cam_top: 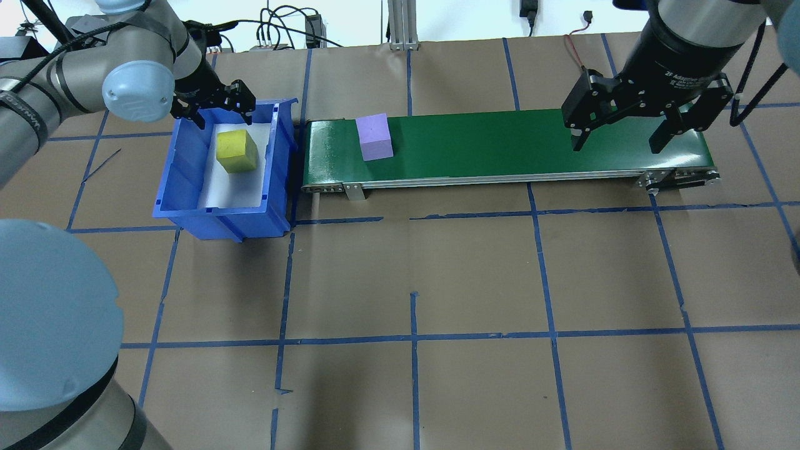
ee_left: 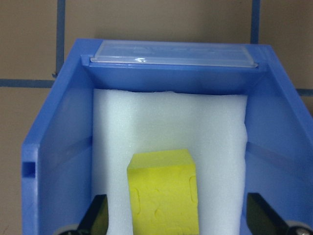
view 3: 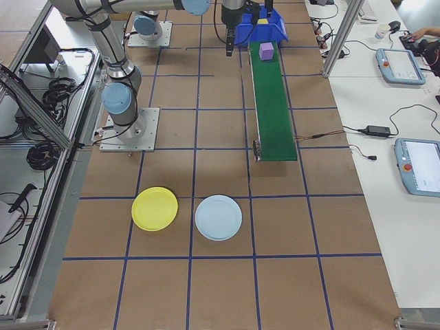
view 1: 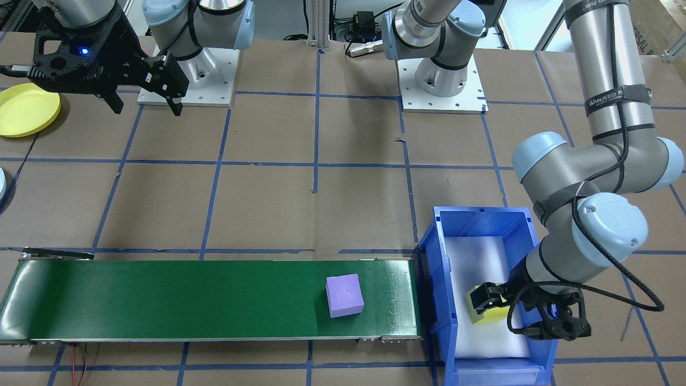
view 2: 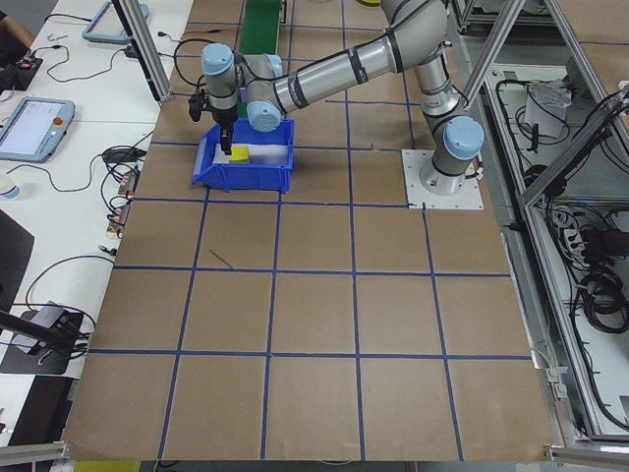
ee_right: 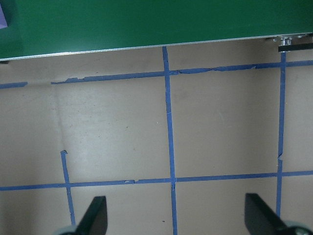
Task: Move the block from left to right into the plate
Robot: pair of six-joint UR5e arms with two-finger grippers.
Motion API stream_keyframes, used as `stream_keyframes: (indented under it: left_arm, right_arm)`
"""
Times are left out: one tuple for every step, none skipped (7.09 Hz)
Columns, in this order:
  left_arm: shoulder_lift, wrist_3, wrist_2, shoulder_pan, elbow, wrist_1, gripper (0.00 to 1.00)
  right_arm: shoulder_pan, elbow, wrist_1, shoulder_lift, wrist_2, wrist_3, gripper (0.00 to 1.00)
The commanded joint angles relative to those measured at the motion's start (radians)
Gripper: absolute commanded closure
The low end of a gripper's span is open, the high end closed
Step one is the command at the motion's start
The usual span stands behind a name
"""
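A purple foam cube sits on the green conveyor belt, toward the end nearest the blue bin. Inside the bin, on its white foam lining, the left gripper reaches in from the right edge, its black fingers open above a yellow cube. At the top left the right gripper hangs above the brown desk with fingers spread, just beside the yellow plate, which is partly cut off by the left edge

Blue bin walls hem the yellow cube; belt around purple cube lies open.
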Motion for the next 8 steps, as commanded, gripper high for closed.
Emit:
stream_keyframes:
  left_arm:
    - [-0.040,-0.003,0.000,0.001,-0.031,0.028,0.00]
    - [-0.047,-0.004,-0.003,0.001,-0.051,0.030,0.00]
    - [-0.055,-0.003,-0.007,0.001,-0.081,0.088,0.02]
    - [-0.055,0.005,-0.001,0.001,-0.098,0.120,0.30]
    - [-0.035,0.023,-0.004,0.001,-0.085,0.120,0.64]
    - [0.013,0.029,-0.001,0.001,-0.064,0.119,0.67]
    - [0.091,0.028,-0.004,-0.001,-0.042,0.072,0.67]
    - [0.150,0.022,-0.021,-0.007,-0.034,0.027,0.67]
  right_arm:
    - [0.000,0.000,-0.002,0.000,0.001,0.000,0.00]
    - [0.000,0.000,-0.004,0.000,0.001,0.000,0.00]
    - [0.000,0.001,-0.002,0.000,0.001,0.000,0.00]
    - [0.000,0.001,-0.001,0.000,0.002,0.000,0.00]
    - [0.000,0.001,-0.002,0.000,0.001,0.002,0.00]
    - [0.000,0.001,-0.004,0.000,0.001,0.000,0.00]
    - [0.000,0.001,-0.004,0.000,0.002,0.000,0.00]
    - [0.000,0.001,-0.005,0.002,0.002,0.000,0.00]
